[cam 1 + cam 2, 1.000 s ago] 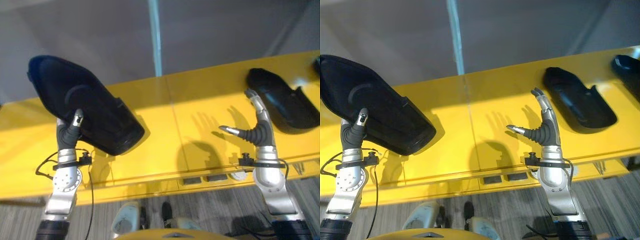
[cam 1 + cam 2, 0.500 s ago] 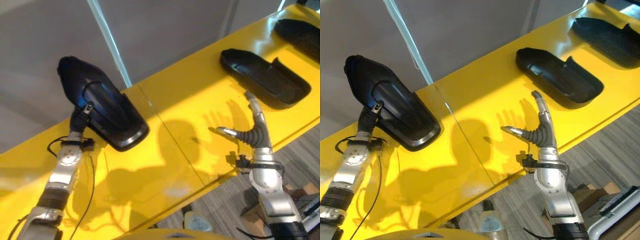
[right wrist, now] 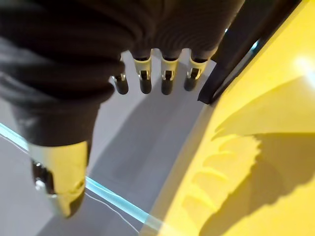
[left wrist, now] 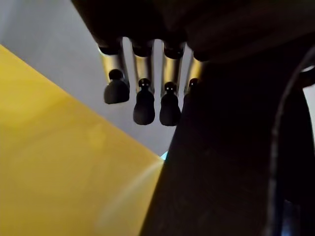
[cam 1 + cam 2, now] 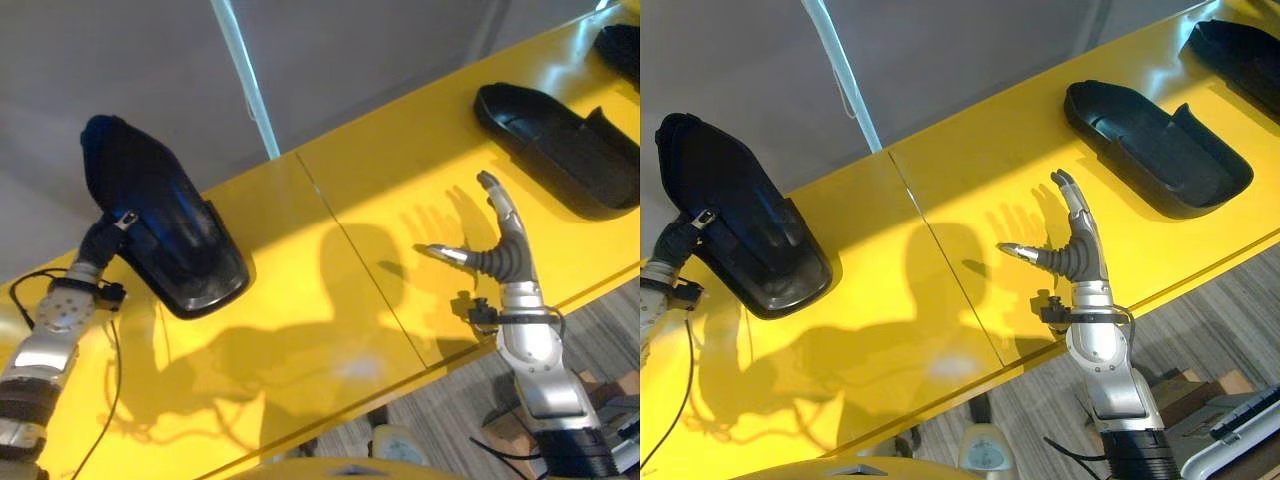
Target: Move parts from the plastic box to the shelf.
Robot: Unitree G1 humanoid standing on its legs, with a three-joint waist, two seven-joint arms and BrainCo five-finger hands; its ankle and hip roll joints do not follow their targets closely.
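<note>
Three black parts show on one yellow shelf [image 5: 970,200]: one [image 5: 735,225] at the left end, a second [image 5: 1155,150] toward the right, and a third [image 5: 1240,50] cut off by the frame's far right edge. Two hands show, the left hand [image 5: 680,240] at the first part and the right hand [image 5: 1070,245] over the shelf. One pale blue strip [image 5: 845,80] runs up the one grey wall [image 5: 970,50] behind.

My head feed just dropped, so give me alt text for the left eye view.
The left hand holds a large black moulded part at the left end of the yellow shelf. The right hand hovers open over the shelf's front edge, holding nothing. Past it a second black part lies on the shelf.
</note>
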